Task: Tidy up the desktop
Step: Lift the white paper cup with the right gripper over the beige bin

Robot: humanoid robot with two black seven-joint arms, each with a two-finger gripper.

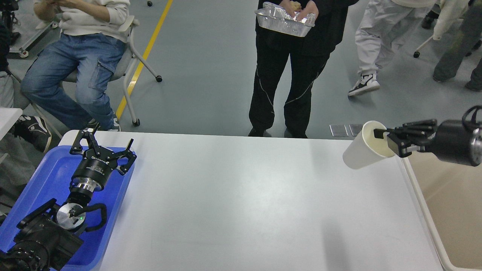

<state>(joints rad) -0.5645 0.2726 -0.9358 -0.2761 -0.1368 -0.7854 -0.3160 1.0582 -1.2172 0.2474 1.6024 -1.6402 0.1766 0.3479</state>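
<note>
Our left gripper [102, 146] hangs over the blue tray [45, 177] at the desktop's left end, fingers spread and holding nothing. The desktop [241, 203] itself, white and glossy, fills the middle of the view. At its right edge our right gripper [380, 134] pinches the rim of a white paper cup [363, 150], one finger inside the mouth, the cup tilted with its mouth up toward the gripper, the beige bin [452, 210] just beside it. To finish this step well, we judge we should carry the cup fully over the bin before releasing, so it cannot roll back onto the table. Beyond, a standing person with a foil tray [284, 19] is close to the far edge.
</note>
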